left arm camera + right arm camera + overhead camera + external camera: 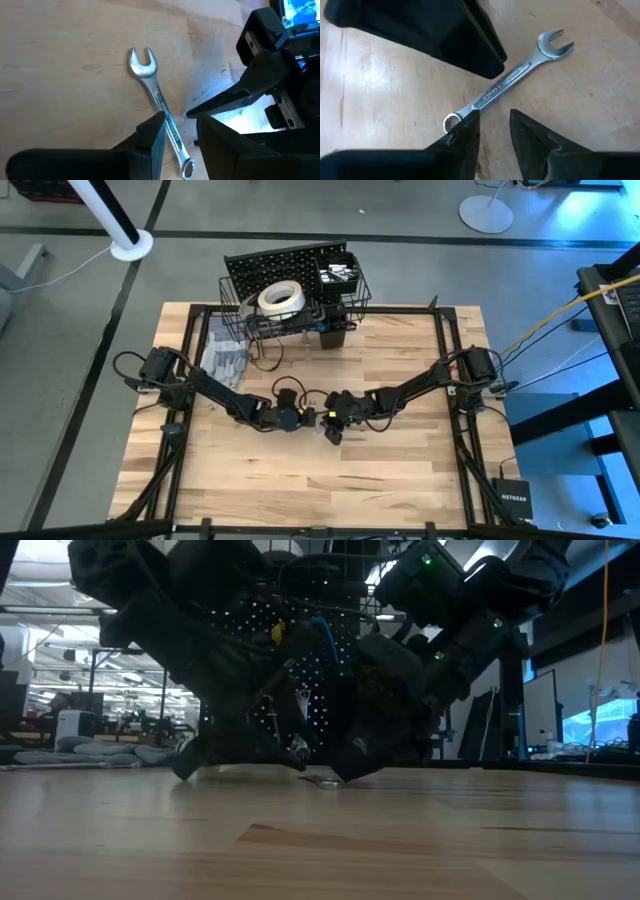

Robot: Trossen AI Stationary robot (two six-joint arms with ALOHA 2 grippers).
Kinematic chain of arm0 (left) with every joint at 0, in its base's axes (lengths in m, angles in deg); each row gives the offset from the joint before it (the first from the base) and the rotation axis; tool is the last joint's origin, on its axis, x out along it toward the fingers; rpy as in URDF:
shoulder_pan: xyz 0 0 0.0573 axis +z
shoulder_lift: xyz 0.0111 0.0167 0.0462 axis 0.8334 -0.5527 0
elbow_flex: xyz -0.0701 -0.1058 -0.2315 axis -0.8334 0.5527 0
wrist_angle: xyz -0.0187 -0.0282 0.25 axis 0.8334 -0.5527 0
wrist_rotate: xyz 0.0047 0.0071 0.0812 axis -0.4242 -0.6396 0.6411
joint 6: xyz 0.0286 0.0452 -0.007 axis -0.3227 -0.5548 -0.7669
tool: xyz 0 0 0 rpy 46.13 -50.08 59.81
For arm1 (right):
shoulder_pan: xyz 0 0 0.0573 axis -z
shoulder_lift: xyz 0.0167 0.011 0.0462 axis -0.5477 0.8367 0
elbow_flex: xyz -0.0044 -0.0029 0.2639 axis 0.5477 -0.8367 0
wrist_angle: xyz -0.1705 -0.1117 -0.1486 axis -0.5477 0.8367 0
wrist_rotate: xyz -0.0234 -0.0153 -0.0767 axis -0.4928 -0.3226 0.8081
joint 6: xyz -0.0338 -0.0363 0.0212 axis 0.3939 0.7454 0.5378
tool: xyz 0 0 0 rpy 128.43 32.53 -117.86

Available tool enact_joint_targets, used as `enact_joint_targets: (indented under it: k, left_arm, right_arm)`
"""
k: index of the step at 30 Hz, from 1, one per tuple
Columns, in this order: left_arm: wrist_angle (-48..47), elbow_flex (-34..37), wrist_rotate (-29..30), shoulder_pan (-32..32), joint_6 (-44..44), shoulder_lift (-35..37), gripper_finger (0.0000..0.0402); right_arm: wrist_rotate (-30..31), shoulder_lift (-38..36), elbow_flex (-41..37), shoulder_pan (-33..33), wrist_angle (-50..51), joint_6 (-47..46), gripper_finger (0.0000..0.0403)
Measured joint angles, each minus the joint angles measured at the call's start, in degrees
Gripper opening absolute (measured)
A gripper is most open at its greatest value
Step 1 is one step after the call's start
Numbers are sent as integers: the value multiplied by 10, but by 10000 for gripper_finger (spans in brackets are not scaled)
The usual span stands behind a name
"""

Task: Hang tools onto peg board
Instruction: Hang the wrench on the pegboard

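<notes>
L gripper [291,417] & R gripper [332,420] both low, fingers parted, facing each other.

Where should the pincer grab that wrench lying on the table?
Grip the wrench across its slim middle shaft, coming straight down from above. It lies flat on the table, so only the narrow side edges offer purchase; the heads are wider and uneven.

Two dark jointed arms; black cables; green indicator lights.
</notes>
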Motion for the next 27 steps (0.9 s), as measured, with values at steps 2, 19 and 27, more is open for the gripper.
enact_joint_targets:
  k: [2,19,27]
  left_arm:
    - [0,0,-9,1,3,0,102]
    - [1,0,-49,-11,-38,-3,102]
    - [1,-21,-70,-24,-431,-8,101]
  right_arm:
    - [0,1,0,0,-1,-15,111]
    - [-4,27,3,0,-32,-64,111]
    - [10,27,3,0,-32,-28,111]
